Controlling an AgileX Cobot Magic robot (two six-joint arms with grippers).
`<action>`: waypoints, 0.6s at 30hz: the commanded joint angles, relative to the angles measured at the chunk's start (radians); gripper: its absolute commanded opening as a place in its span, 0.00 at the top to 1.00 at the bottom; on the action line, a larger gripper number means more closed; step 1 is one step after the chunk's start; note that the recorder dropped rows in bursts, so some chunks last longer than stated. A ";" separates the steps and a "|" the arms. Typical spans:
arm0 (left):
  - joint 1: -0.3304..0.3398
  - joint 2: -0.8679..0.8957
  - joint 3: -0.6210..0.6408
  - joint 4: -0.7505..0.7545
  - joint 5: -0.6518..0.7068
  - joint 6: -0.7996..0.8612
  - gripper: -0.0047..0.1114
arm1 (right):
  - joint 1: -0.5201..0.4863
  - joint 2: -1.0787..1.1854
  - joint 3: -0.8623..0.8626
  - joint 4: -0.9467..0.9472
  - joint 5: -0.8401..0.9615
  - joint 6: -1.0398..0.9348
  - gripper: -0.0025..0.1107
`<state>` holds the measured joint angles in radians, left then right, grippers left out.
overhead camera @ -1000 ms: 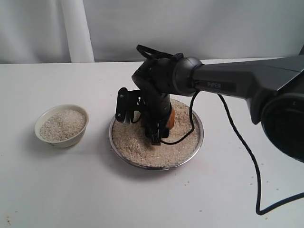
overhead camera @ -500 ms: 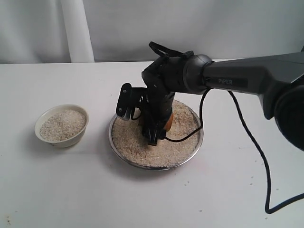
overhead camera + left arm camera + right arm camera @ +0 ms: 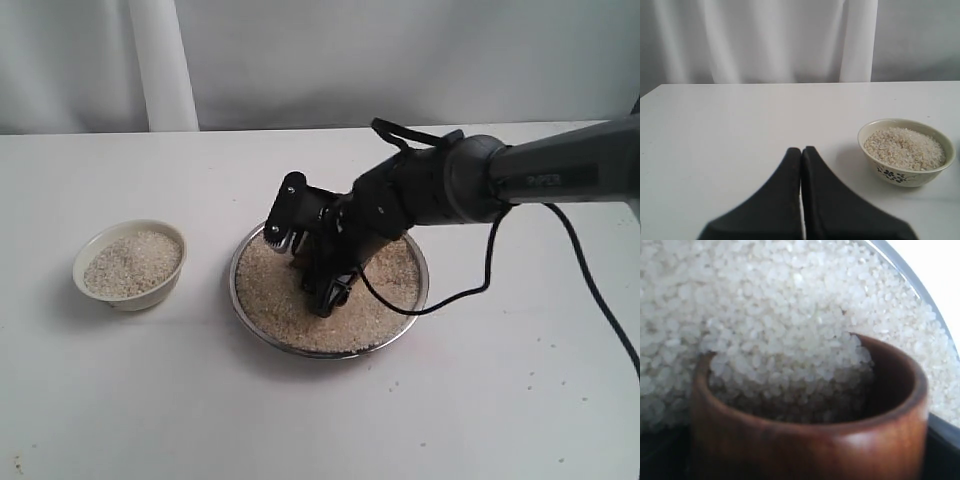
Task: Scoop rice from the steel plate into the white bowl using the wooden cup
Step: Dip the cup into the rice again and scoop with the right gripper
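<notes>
The steel plate (image 3: 424, 283) sits mid-table, covered with rice (image 3: 272, 300). My right gripper (image 3: 326, 293) reaches down into it at a slant, fingertips in the grains. In the exterior view the gripper hides the wooden cup. The right wrist view shows the wooden cup (image 3: 840, 450) held on its side, its mouth pushed into the rice (image 3: 790, 315) with grains piled inside, and the plate's rim (image 3: 910, 276) behind. The white bowl (image 3: 130, 297) stands left of the plate, filled with rice. My left gripper (image 3: 801, 151) hovers shut over bare table, the white bowl (image 3: 900, 176) beside it.
A black cable (image 3: 489, 270) loops from the right arm over the plate's right rim and off to the right. A few stray grains (image 3: 400, 381) lie on the white table in front of the plate. A white curtain and post (image 3: 160, 65) stand behind.
The right arm has swung its wrist to the right, tilting the gripper and cup flatter into the rice. The bowl and left gripper have not moved.
</notes>
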<state>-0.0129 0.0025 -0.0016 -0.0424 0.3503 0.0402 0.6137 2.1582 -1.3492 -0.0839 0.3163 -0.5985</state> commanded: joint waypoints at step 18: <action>-0.003 -0.003 0.002 0.000 -0.006 -0.004 0.96 | -0.027 -0.174 0.353 0.180 -0.644 0.067 0.98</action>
<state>-0.0129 0.0025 -0.0016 -0.0424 0.3503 0.0402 0.5903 2.0230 -1.0372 0.0842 -0.2112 -0.5746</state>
